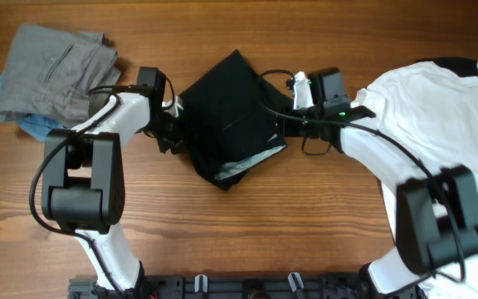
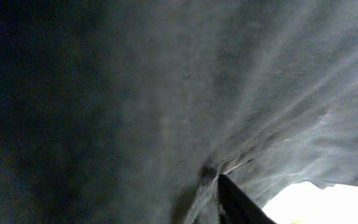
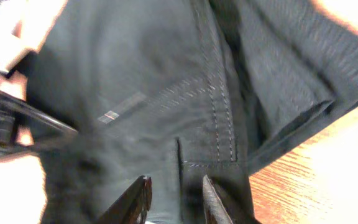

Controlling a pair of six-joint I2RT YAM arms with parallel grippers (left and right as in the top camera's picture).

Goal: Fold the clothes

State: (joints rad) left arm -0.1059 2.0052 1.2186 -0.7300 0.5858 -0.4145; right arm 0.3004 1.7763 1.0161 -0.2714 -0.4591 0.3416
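The black shorts (image 1: 231, 116) lie folded into a rough diamond in the middle of the table, with a strip of pale grey lining showing at the lower edge. My left gripper (image 1: 173, 133) is at the shorts' left edge. Dark fabric (image 2: 135, 93) fills its wrist view, and only one finger (image 2: 235, 202) shows there. My right gripper (image 1: 287, 123) is at the shorts' right edge. In the right wrist view the right gripper (image 3: 176, 199) stands narrowly open over a stitched seam of the shorts (image 3: 166, 93), with fabric lying between its fingers.
Grey folded trousers (image 1: 52, 71) on a blue cloth sit at the back left. A large white T-shirt (image 1: 438, 116) is spread at the right, under the right arm. Bare wooden tabletop (image 1: 239, 224) runs along the front.
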